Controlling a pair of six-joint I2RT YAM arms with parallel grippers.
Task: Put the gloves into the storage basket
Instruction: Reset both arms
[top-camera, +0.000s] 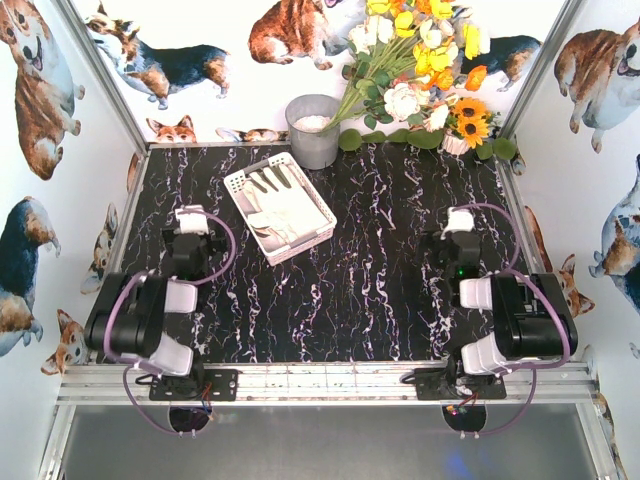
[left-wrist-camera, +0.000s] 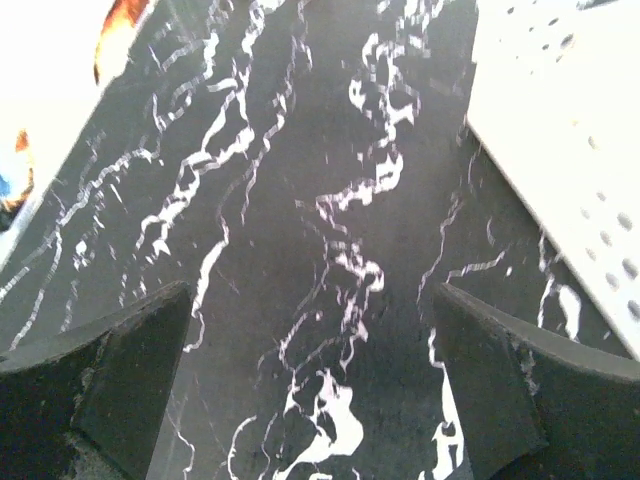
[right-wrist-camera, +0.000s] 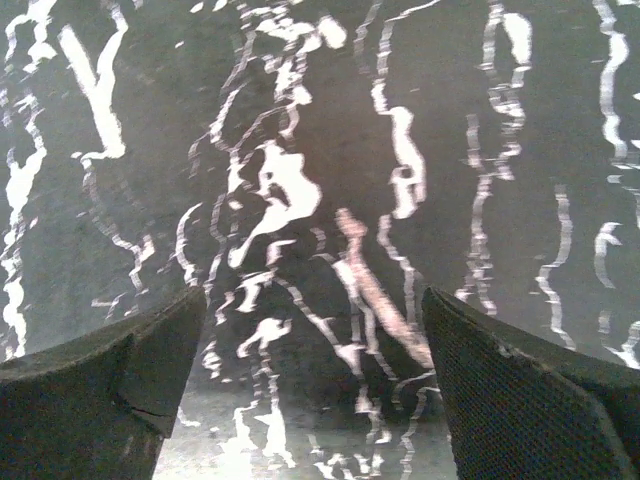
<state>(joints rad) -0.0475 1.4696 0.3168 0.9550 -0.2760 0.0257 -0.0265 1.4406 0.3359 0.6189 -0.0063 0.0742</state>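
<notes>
1. Nearest us, both arms are sitting folded at the front edge of the table (top-camera: 380, 290). Nothing is looking risky here unless 1 of them is swinging out without a target.
2. The right gripper (right-wrist-camera: 312, 300) is hanging over bare marble with its fingers spread wide and nothing between them. The slip I am watching for is an empty dip that is scraping those pads along the tabletop.
3. The left gripper (left-wrist-camera: 310, 305) is gaping just as wide and carrying nothing. In its wrist view the white wall of the basket (top-camera: 305, 242) is showing just to its right. Any sideways move from there is risking a knock that is sliding or tipping the basket.
4. The gloves (top-camera: 280, 210) are lying in a loose pile inside the basket, and I am seeing none on the table. To my eye the job is looking finished or close to it. The real danger is another grab into the basket catching a cuff and dragging a glove back out.
5. Farthest back, the bucket (top-camera: 313, 130) is standing just behind the basket's far corner, with the flowers (top-camera: 420, 60) off to its right. A shoved basket is likely bumping the bucket first.
</notes>
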